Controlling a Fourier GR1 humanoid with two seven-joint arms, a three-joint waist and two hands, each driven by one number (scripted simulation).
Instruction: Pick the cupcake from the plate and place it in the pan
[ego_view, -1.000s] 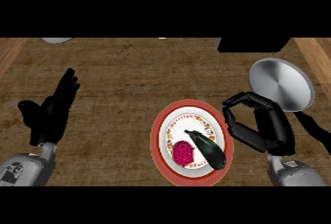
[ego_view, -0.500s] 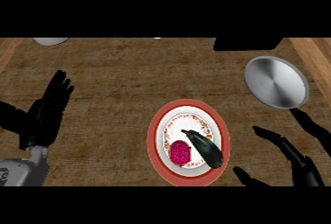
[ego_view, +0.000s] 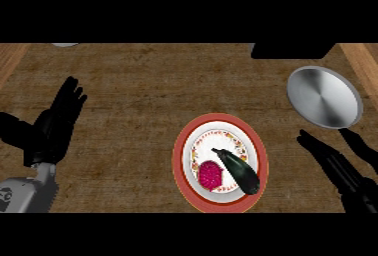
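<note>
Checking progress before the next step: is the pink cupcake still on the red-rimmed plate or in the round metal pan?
On the plate: the pink cupcake sits beside a dark eggplant; the pan holds nothing.

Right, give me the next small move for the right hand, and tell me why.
Probably bring the right hand left and down toward the cupcake. The hand is open, off to the right of the plate, and holds nothing. The pink cupcake sits on the plate beside a dark eggplant, so it may be best to come in from the cupcake's free side.
</note>
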